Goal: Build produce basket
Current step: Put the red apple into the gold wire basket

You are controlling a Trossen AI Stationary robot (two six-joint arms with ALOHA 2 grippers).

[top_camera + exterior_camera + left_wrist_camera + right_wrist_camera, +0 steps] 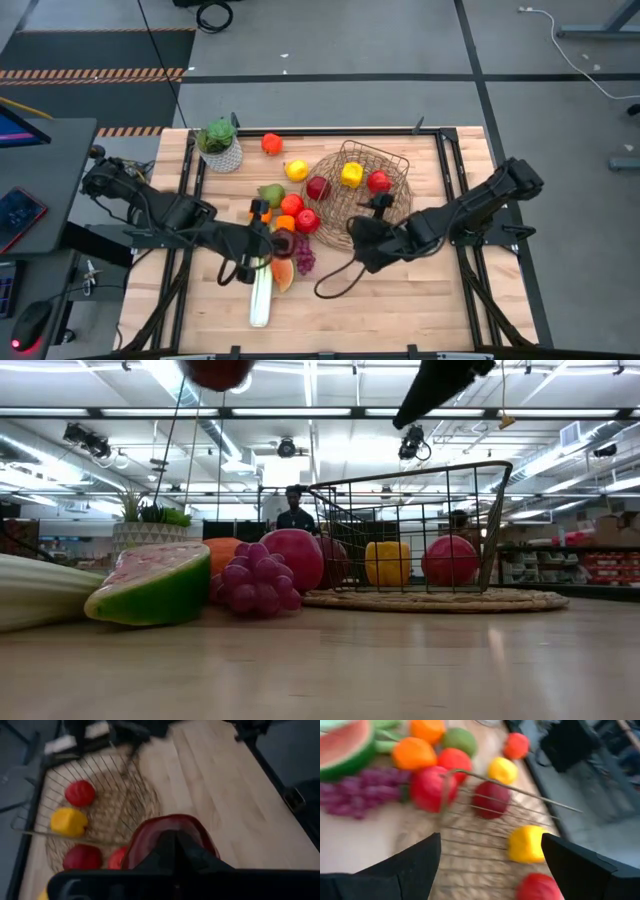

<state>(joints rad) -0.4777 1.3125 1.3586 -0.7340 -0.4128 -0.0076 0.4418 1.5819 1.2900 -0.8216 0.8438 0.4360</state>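
Between left jaws, dark red apple [170, 832].

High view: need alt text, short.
Overhead, a wire basket on a wooden table holds two pieces: yellow, red. More toy produce lies left of it, near a potted plant. The left end effector, shut on a dark red fruit, faces the open right end effector.

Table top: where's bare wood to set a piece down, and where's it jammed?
Free: the table front-right, below the right gripper, and a strip right of the basket. Some bare wood front-left beside the leek. Crowded: the fruit cluster left of the basket, around the grapes and watermelon slice, where the left gripper holds a dark red fruit.
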